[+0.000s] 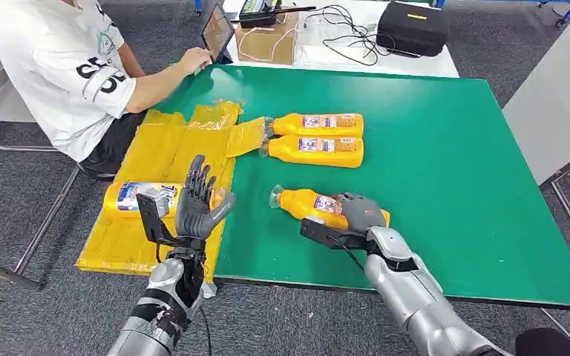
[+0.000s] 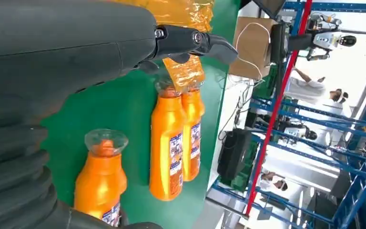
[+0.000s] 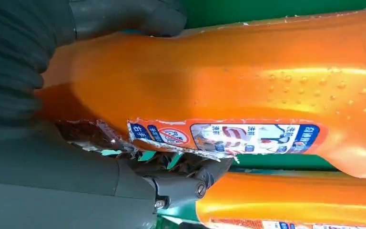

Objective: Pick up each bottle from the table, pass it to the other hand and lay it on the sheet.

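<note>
Several orange bottles lie on their sides. One bottle [image 1: 308, 202] lies on the green table [image 1: 453, 185] near its front edge, and my right hand [image 1: 361, 213] grips its wide end. The right wrist view shows that bottle [image 3: 248, 90] between my thumb and fingers [image 3: 181, 183]. Two more bottles [image 1: 319, 124] [image 1: 318, 148] lie side by side further back, caps toward the yellow sheet [image 1: 119, 237]. On the sheet lies another bottle [image 1: 130, 196]. My left hand [image 1: 197, 204] is raised above the sheet's right edge, fingers spread, holding nothing. In the left wrist view its fingers [image 2: 195, 40] point past the cap ends of the pair of bottles [image 2: 169, 148].
A person in a white shirt [image 1: 67, 67] sits at the far left beside the sheet, one hand at a tablet [image 1: 217, 31]. Behind the green table stand a cardboard box [image 1: 267, 41] and a black case [image 1: 412, 28] on a white table.
</note>
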